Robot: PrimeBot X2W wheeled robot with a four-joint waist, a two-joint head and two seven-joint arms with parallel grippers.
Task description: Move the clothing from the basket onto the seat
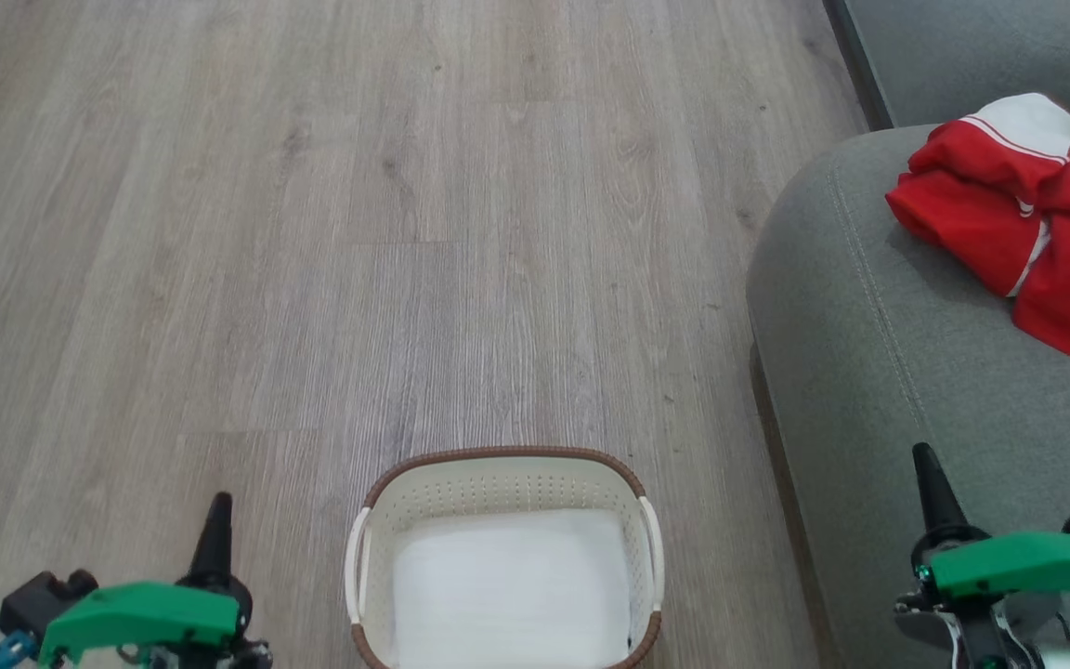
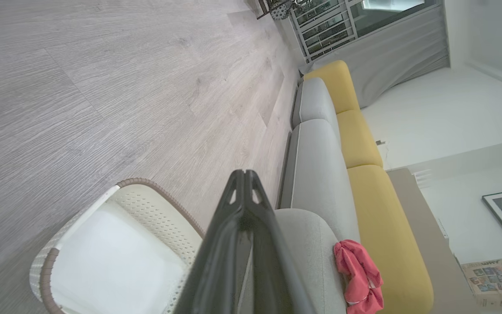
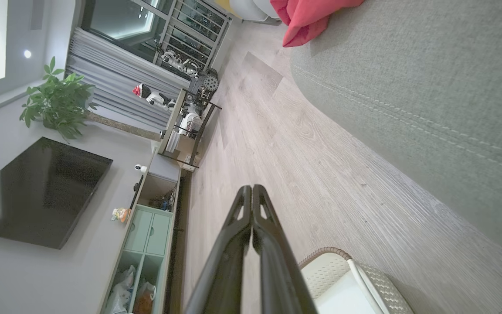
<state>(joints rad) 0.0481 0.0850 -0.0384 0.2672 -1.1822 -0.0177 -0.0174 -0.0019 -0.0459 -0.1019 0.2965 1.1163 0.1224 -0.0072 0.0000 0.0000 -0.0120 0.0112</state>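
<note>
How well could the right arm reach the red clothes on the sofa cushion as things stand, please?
Probably yes: the right end effector, shut, is by the near end of the cushion, and only bare fabric lies between it and the red clothes. It would need to stretch forward.

The basket (image 1: 498,460) sits on the floor (image 1: 312,232), near the seat's (image 1: 869,390) left edge. The clothing (image 1: 990,218) lies on the seat toward its far side, well apart from the basket.
</note>
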